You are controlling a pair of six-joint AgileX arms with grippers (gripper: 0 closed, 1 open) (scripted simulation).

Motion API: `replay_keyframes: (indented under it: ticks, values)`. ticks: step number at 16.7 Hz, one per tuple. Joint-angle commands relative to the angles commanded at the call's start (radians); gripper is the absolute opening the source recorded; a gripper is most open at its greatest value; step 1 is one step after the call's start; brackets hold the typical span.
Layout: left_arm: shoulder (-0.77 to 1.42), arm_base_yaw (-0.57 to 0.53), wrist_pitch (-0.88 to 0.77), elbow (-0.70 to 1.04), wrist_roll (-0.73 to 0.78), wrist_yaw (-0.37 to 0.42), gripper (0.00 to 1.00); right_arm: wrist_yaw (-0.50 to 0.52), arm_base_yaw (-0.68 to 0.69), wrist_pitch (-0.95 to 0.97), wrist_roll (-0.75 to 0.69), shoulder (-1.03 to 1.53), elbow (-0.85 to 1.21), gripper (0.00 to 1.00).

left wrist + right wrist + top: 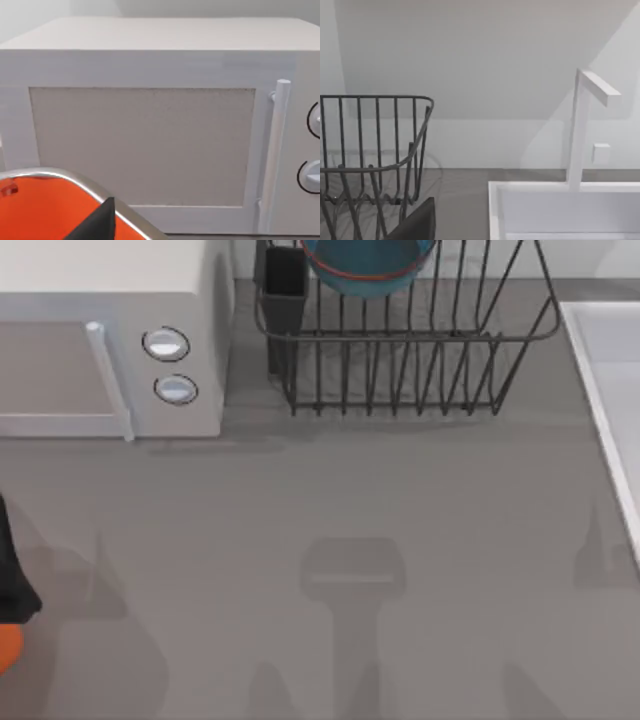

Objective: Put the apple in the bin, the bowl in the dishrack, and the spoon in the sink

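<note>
Grey table: the bowl (pixel 368 265) sits in the dishrack (pixel 420 360); our left arm (pixel 15 570) is nearer the bin (pixel 40 210); finger openings can't be told.

Left arm (pixel 12 575): matte black, angular casing at the top view's left edge. Left gripper finger (pixel 97 224) and right gripper finger (pixel 415 222): each a dark charcoal, smooth wedge tapering to a point.

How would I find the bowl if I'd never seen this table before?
Look at the far side of the table, next to the white microwave. A big black wire dishrack stands there, and the bowl sits inside it. It is the only round blue thing, with a thin reddish rim.
</note>
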Motion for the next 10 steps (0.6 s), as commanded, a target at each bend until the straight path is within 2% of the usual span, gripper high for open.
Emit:
replay_keyframes:
  ticks: [4, 10]
  values:
    - [0.0, 0.0, 0.0, 0.0, 0.0, 0.0, 1.0, -0.074, -0.07, -0.07, 0.002, -0.179, -0.139, 1.0]
    - [0.0, 0.0, 0.0, 0.0, 0.0, 0.0, 1.0, -0.084, -0.078, -0.079, 0.002, -0.201, -0.158, 1.0]
